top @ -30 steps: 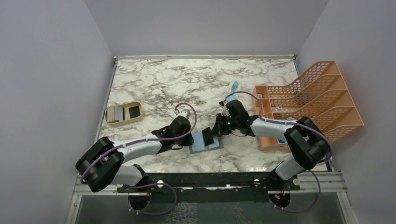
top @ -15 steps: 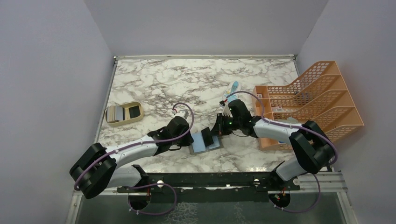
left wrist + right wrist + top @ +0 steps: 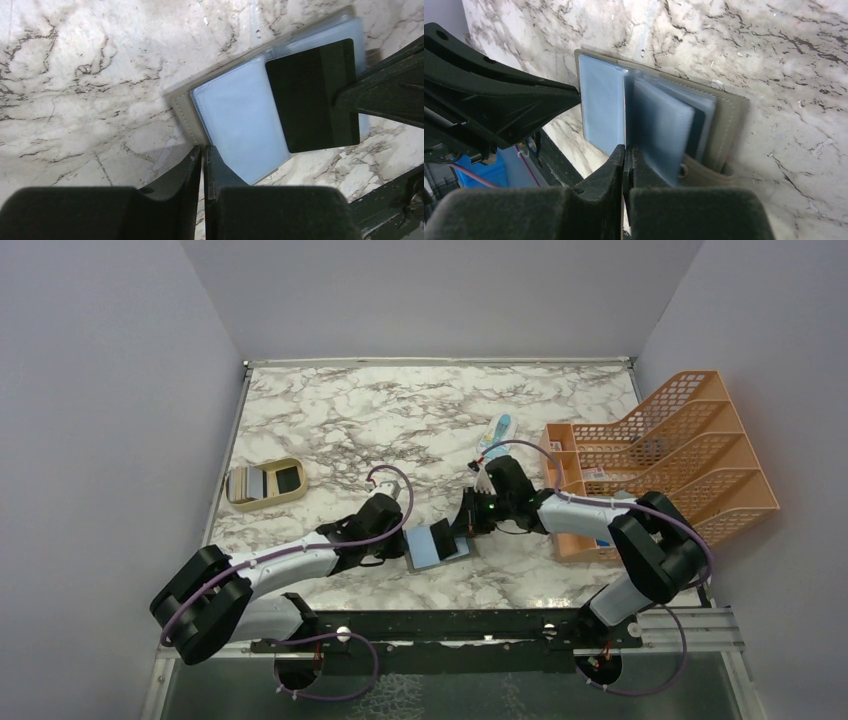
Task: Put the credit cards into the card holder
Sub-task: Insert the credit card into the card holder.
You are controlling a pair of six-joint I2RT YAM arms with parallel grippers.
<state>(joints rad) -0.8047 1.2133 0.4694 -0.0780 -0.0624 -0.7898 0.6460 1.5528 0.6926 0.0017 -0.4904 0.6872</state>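
Observation:
The grey card holder (image 3: 430,550) lies open on the marble in front of the arms, its pale blue pockets facing up (image 3: 240,120) (image 3: 601,105). My right gripper (image 3: 461,527) (image 3: 625,148) is shut on a dark credit card (image 3: 310,95) (image 3: 446,532) and holds it over the pockets on the holder's right half. My left gripper (image 3: 408,546) (image 3: 202,148) is shut on the holder's left edge. More credit cards (image 3: 247,483) lie in the tan tray (image 3: 266,501) at the far left.
A large orange mesh file rack (image 3: 670,455) stands at the right, close behind my right arm. A light blue-and-white packet (image 3: 497,430) lies on the marble beyond the right gripper. The tray's other compartment holds a dark item (image 3: 288,478).
The right gripper has shifted the dark card a little to the left over the holder. The left arm has drawn in slightly, its tips still at the holder's left edge.

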